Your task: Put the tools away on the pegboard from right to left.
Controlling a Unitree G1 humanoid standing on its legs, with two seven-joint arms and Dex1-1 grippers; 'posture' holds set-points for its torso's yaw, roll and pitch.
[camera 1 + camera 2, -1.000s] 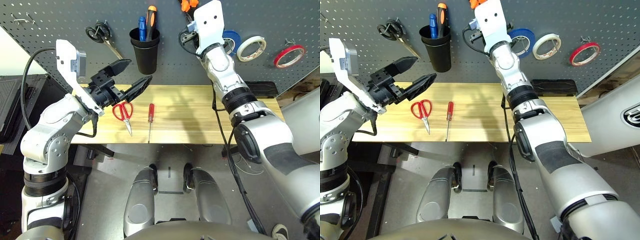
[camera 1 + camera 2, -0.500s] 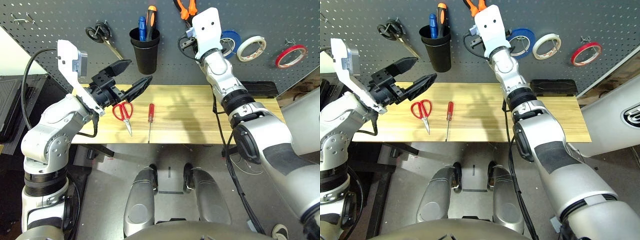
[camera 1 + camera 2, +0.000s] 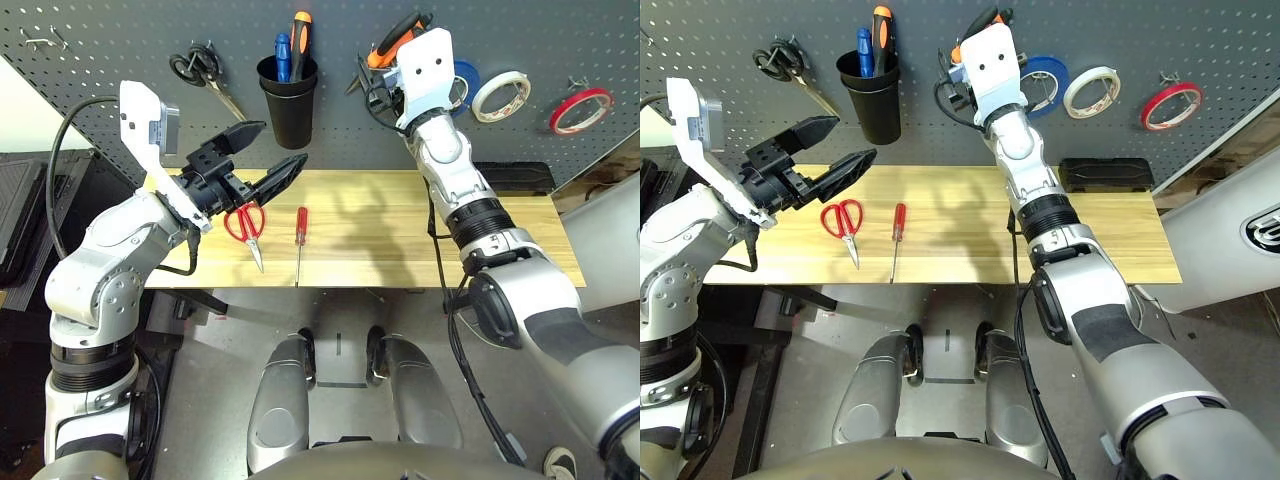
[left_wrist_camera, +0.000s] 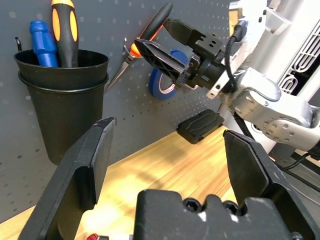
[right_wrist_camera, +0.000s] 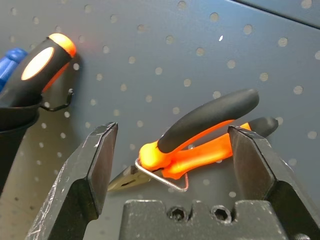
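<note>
Right wrist view: right gripper (image 5: pixel 172 160) spread wide, orange-and-black pliers (image 5: pixel 200 142) hanging free on a wire hook of the pegboard (image 5: pixel 150 45). Nearer, left gripper (image 3: pixel 262 152) spread too, poised above red-handled scissors (image 3: pixel 246 226) and red screwdriver (image 3: pixel 300 236) on the wooden table (image 3: pixel 380 235).

Readable text: none is found in any view.
Pegboard (image 3: pixel 120 30): no lettering or numbers are seen; only holes are shown.
Tape rolls (image 3: pixel 503 97): no print can be made out.
Tool handles in the black cup (image 3: pixel 289 100): no brand can be read.
Bench (image 3: pixel 380 230): no label or sign is carried.
Partial mark on the white shell at the right edge (image 3: pixel 1265 232): a dark curved shape is seen, too cut off to be read.
</note>
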